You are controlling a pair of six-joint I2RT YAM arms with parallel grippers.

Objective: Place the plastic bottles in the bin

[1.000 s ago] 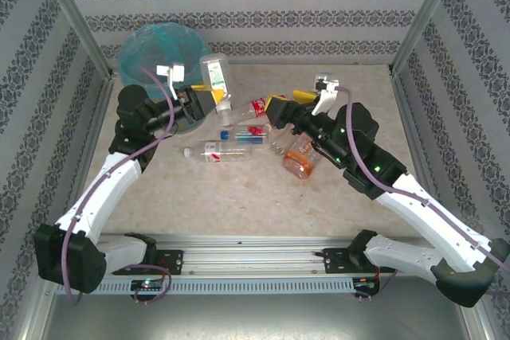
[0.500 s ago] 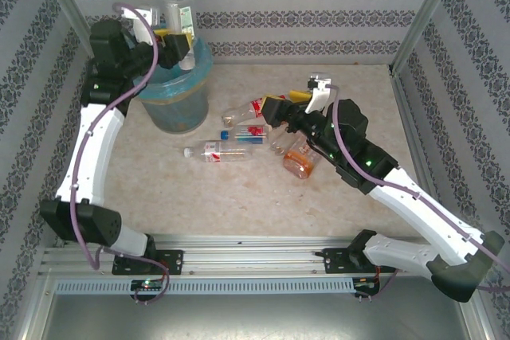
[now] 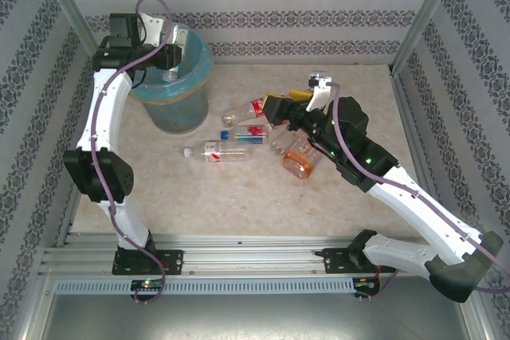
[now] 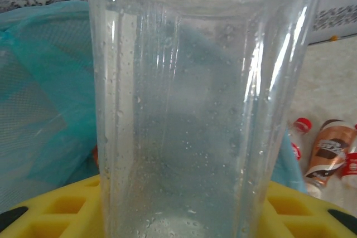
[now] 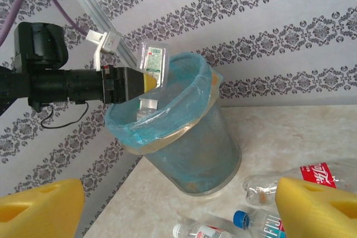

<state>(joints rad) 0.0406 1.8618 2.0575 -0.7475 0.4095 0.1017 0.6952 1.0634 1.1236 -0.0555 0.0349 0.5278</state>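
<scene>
– while the left arm's reaching up over there, what has the left gripper [image 3: 174, 44] got?
– a clear bottle [image 4: 178, 110] with a green and white label. the yellow pads [image 4: 56, 210] are pinching it from both sides. it hangs more or less upright over the mouth of the bin [image 3: 191, 105], and from the right wrist camera its lower end looks to be just below the rim, inside the light blue bag [image 5: 192, 90].
– and the bin itself?
– standing at the far left corner of the table [image 3: 239, 197], close to the patterned wall.
– what about the right gripper [image 3: 279, 107]?
– spread wide with nothing between its pads [image 5: 315, 207]. it's poised over the cluster of bottles in the middle of the table, well apart from the bin.
– which bottles are down there?
– all lying on their sides: a red-labelled bottle [image 3: 247, 109] just beside the gripper, a blue-capped bottle [image 3: 243, 133] nearer us, a long clear one with a red label [image 3: 217, 151] in front of that, and an orange-tinted bottle [image 3: 300, 158] under the right arm.
</scene>
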